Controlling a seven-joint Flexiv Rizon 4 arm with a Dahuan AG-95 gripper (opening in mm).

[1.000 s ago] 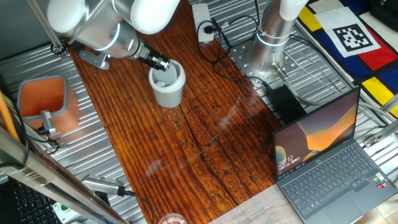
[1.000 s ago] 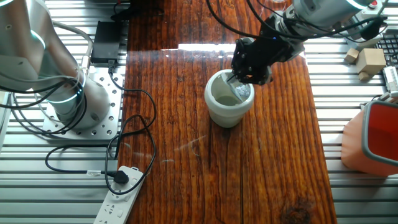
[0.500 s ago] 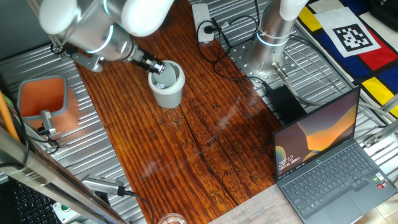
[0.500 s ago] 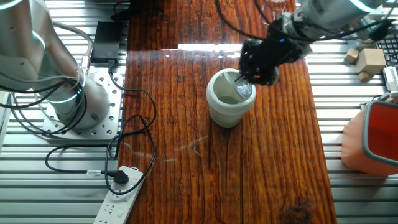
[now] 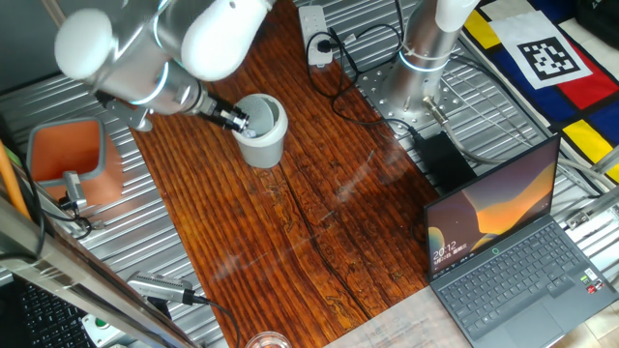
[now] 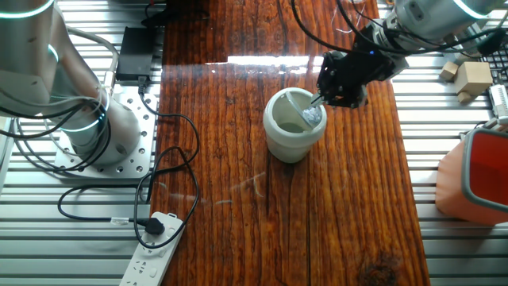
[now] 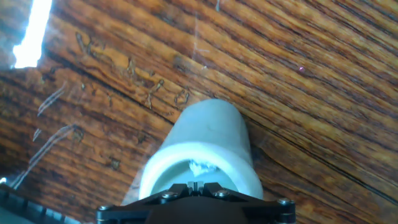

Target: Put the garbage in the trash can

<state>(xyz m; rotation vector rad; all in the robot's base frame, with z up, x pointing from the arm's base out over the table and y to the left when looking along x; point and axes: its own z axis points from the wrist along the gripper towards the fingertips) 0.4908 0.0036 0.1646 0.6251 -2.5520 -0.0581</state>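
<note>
In the one fixed view, the orange square-topped container (image 5: 66, 159) sits at the far left on the slatted metal surface, well apart from the wooden board (image 5: 319, 213). To its right the gripper (image 5: 235, 119) reaches in at the near rim of the trash can (image 5: 261, 130), which stands upright on the board; further right come the arm's metal base (image 5: 426, 48) and the open laptop (image 5: 513, 251). In the other fixed view, from left to right: the arm's base, a white power strip (image 6: 163, 250) with its black cable, then the trash can (image 6: 292, 127) in the middle of the board, with the garbage (image 6: 312, 117) showing as a pale bluish wad inside, against the wall nearest the gripper (image 6: 319, 102). The fingertips hang at the rim, right over that wad; they are closed. The hand view looks down on the trash can (image 7: 208, 140) with a whitish scrap (image 7: 200, 167) just inside its mouth.
</note>
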